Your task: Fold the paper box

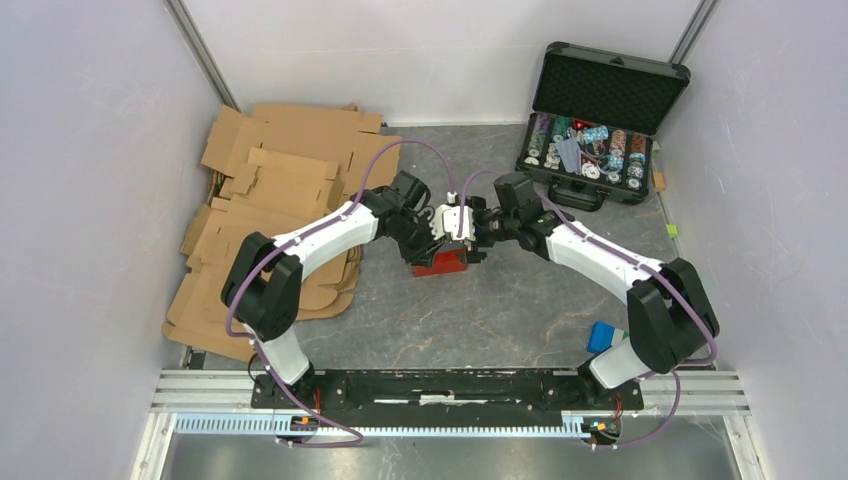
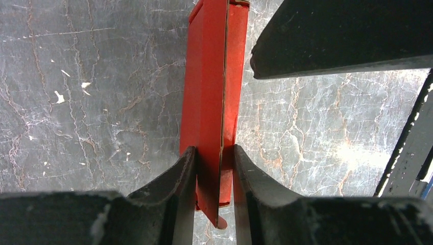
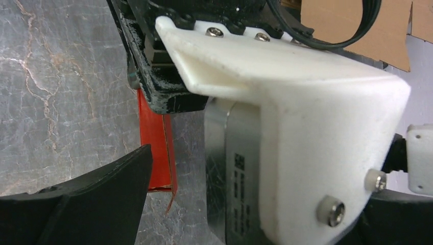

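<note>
The red paper box (image 1: 441, 263) stands on the grey marble table between the two arms. In the left wrist view my left gripper (image 2: 215, 159) is shut on a doubled red wall of the box (image 2: 204, 76), which runs straight up from the jaws. My right gripper (image 1: 480, 236) hangs just right of the box and is open. One of its black fingers (image 3: 92, 204) lies beside the box's red edge (image 3: 155, 138) without touching it. The left gripper's white and metal body (image 3: 286, 127) fills the space between the right gripper's fingers.
Brown corrugated cardboard sheets (image 1: 270, 200) are piled at the left. An open black case of poker chips (image 1: 590, 140) stands at the back right. A small blue object (image 1: 601, 335) lies near the right arm's base. The two wrists are almost touching above the box.
</note>
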Controlling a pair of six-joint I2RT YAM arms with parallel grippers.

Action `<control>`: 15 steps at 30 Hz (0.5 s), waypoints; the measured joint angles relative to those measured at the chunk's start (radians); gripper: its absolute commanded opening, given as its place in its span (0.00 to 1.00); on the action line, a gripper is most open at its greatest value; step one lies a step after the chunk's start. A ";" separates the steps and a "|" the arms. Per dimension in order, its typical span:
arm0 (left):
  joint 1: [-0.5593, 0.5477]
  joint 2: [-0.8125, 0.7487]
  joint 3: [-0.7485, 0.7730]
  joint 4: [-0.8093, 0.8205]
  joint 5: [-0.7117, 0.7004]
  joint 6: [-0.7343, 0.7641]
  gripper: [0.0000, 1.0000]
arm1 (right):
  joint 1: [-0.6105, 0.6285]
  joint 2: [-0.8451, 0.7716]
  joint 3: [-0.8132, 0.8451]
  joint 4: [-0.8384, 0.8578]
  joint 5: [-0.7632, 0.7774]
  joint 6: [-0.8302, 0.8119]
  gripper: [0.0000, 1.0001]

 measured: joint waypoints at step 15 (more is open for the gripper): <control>-0.066 -0.009 -0.016 0.010 0.031 0.073 0.10 | -0.031 -0.246 -0.334 0.362 -0.150 0.261 0.91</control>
